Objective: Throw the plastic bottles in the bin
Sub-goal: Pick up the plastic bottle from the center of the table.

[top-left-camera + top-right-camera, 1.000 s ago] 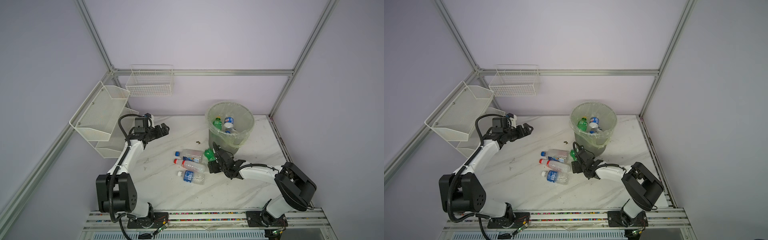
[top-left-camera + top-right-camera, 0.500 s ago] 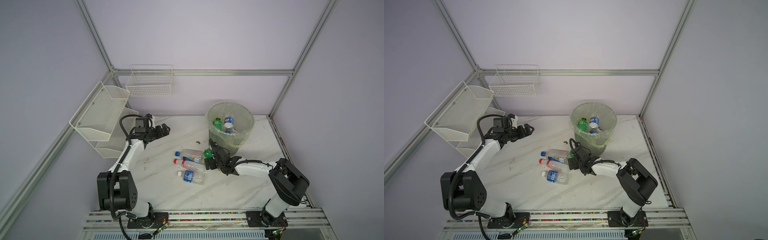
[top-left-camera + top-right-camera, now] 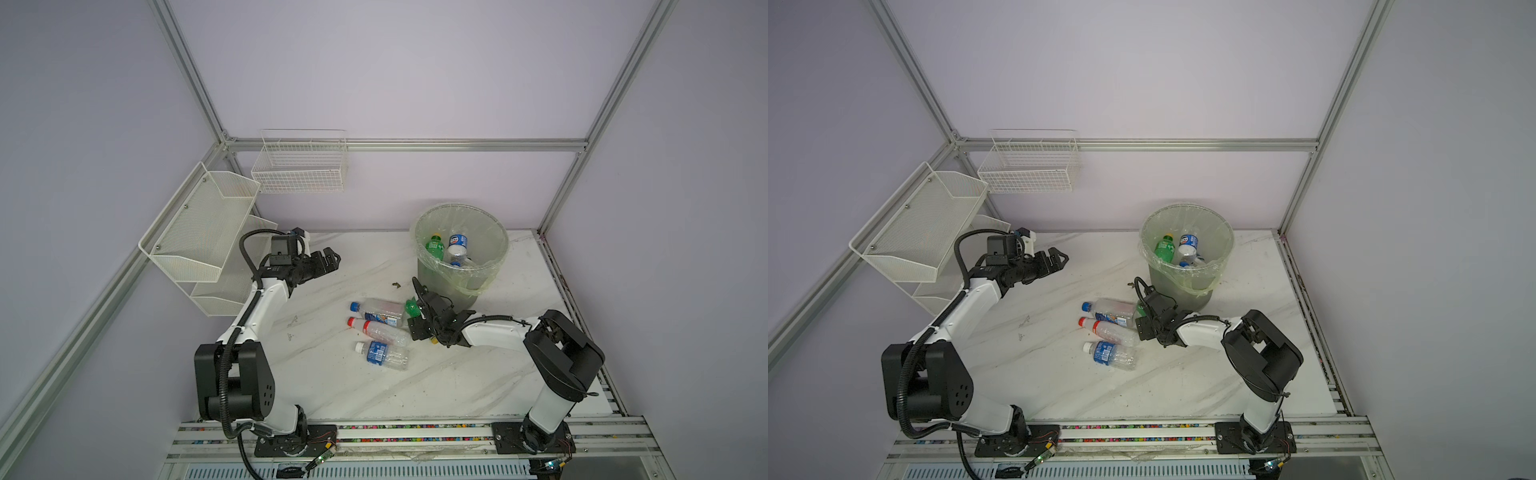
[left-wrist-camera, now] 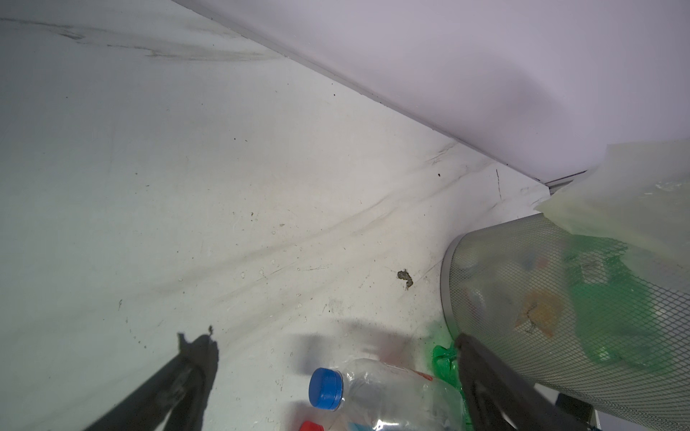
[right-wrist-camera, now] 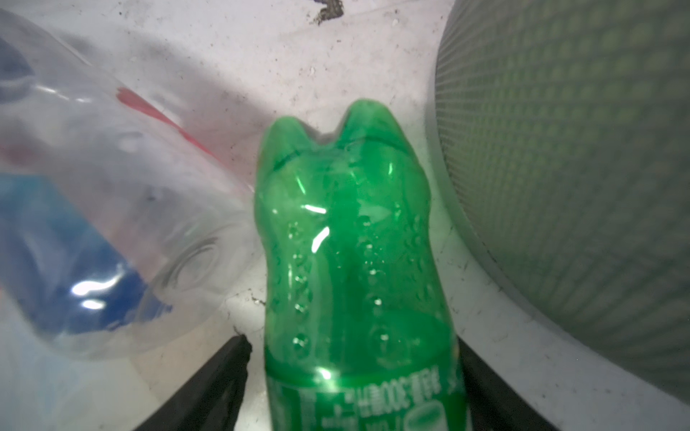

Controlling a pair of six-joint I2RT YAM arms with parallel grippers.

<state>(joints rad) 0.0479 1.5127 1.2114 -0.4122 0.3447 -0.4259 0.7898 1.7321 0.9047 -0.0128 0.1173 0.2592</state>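
Centre of a top view: the right gripper (image 5: 353, 347) straddles a green bottle (image 3: 411, 307) beside the bin (image 3: 453, 286), fingers apart, unclamped. At centre-left, the left gripper (image 3: 330, 261) hangs wide open.

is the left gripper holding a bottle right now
No, the left gripper is open with nothing between its jaws.

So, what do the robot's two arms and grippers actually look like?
The left arm and right arm are alike: white link shells, bulky black joint housings. A black ribbed hose runs up the left arm; a thin black cable loops over the right. The left gripper and right gripper are black, with two slim tapered fingers each.
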